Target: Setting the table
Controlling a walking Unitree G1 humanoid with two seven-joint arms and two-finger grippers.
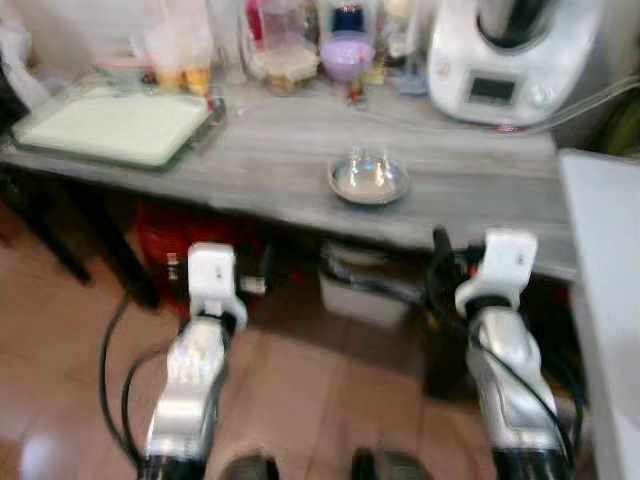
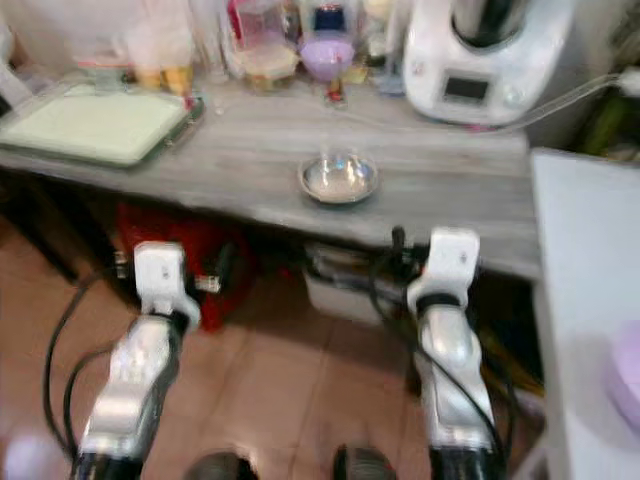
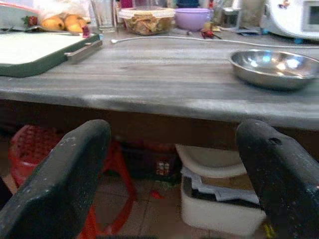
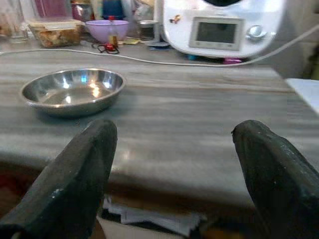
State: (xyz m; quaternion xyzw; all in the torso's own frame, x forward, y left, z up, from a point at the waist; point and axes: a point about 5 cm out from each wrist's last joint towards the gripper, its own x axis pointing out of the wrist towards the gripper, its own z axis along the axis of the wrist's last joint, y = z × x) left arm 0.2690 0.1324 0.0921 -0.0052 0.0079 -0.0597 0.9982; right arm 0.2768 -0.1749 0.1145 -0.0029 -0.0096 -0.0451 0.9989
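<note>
Steel bowl (image 1: 369, 179): on grey tabletop (image 1: 270, 150), near its front edge. Tray (image 1: 115, 125): on tabletop, well left of bowl. White appliance (image 1: 510, 60): behind bowl, to its right. Left gripper (image 3: 174, 169), right gripper (image 4: 174, 164): short of tabletop edge, fingers (image 3: 62, 184) spread wide, holding nothing.
</note>
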